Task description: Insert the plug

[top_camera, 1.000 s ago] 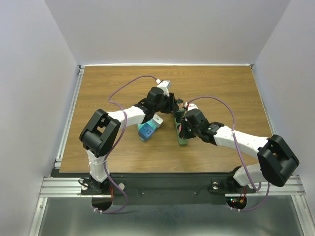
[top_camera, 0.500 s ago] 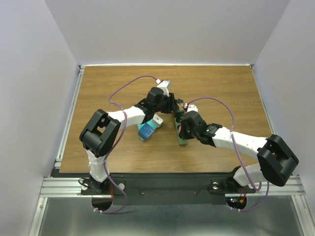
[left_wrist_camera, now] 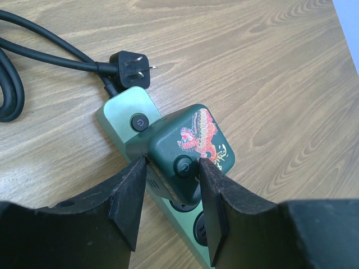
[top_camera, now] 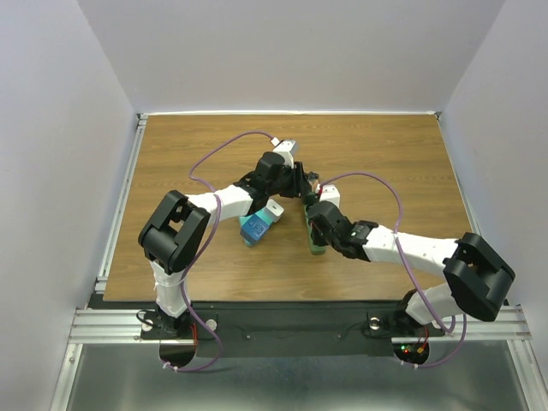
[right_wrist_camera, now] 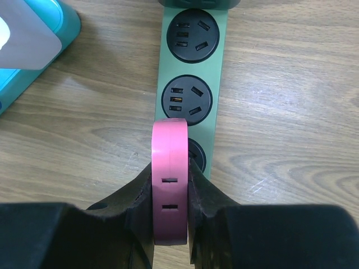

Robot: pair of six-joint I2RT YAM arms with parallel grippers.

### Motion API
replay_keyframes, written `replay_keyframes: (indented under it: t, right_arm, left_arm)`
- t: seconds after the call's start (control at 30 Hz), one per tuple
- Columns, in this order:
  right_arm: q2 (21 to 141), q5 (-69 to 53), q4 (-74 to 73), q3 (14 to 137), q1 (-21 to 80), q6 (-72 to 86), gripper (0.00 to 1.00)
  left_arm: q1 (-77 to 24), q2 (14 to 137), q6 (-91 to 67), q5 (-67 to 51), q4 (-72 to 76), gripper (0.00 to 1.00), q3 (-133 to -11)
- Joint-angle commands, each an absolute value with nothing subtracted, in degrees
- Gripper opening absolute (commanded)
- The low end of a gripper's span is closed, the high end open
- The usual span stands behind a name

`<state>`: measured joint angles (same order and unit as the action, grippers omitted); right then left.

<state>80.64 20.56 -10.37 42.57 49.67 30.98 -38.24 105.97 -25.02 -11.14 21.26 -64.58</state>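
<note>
The pins of the pink plug (right_wrist_camera: 170, 168) are hidden under its body, so I cannot tell if they have entered the socket. The socket below it shows only as a dark edge to the right of the plug. In the top view the right gripper is covered by its own wrist. The right gripper (right_wrist_camera: 170, 190) is closed narrowly on the pink plug, with one finger on each flat side. It holds the plug on edge, directly over the green power strip (right_wrist_camera: 193, 68). Two free round sockets lie ahead of the fingers on this strip, which makes three with the covered one. The left gripper (left_wrist_camera: 171, 168) is closed on the dark green adapter (left_wrist_camera: 190, 148), which sits on the same strip and carries a red dragon picture. Ahead of these fingers are one round button (left_wrist_camera: 138, 122) and one black plug (left_wrist_camera: 132, 70) with its black cable (left_wrist_camera: 33, 42), cut off by the frame. One teal box (right_wrist_camera: 66, 19) lies to the left of the right fingers. Everything rests on a wooden table (top_camera: 385, 154) between plain pale walls (top_camera: 282, 51).
</note>
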Motion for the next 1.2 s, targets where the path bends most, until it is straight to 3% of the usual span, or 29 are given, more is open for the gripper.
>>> replay_keyframes:
  t: [0.0,0.73,0.83,0.87,0.97,1.03,1.07,1.17]
  right_arm:
    - [86.4,19.8,-15.0,40.3,51.0,32.2,0.0]
    - [90.1,21.0,-17.4,41.3,51.5,36.4,0.01]
    - [88.8,23.1,-21.0,44.6,51.4,36.1,0.14]
    - [88.2,24.3,-21.7,45.3,51.4,35.8,0.28]
    - [85.1,26.4,-23.2,47.6,51.4,34.8,0.53]
    - [82.5,27.2,-23.7,48.9,51.4,34.3,0.61]
    - [81.6,27.9,-23.9,50.4,51.3,33.8,0.74]
    - [78.7,29.2,-24.5,53.3,51.3,33.0,0.84]
  left_arm:
    - [-38.7,105.6,-23.4,-10.8,15.7,0.51,-62.5]
    - [-38.6,105.7,-23.3,-10.8,15.3,0.52,-63.5]
    - [-38.7,105.6,-23.3,-10.4,14.7,0.52,-63.9]
    - [-38.7,105.6,-23.3,-10.4,14.5,0.52,-64.1]
    - [-38.6,105.4,-23.4,-10.0,14.2,0.52,-64.2]
    - [-38.6,105.0,-23.5,-9.2,13.9,0.52,-64.2]
    - [-38.6,104.9,-23.5,-9.0,13.7,0.52,-64.2]
    - [-38.7,104.0,-23.4,-8.7,13.1,0.52,-64.9]
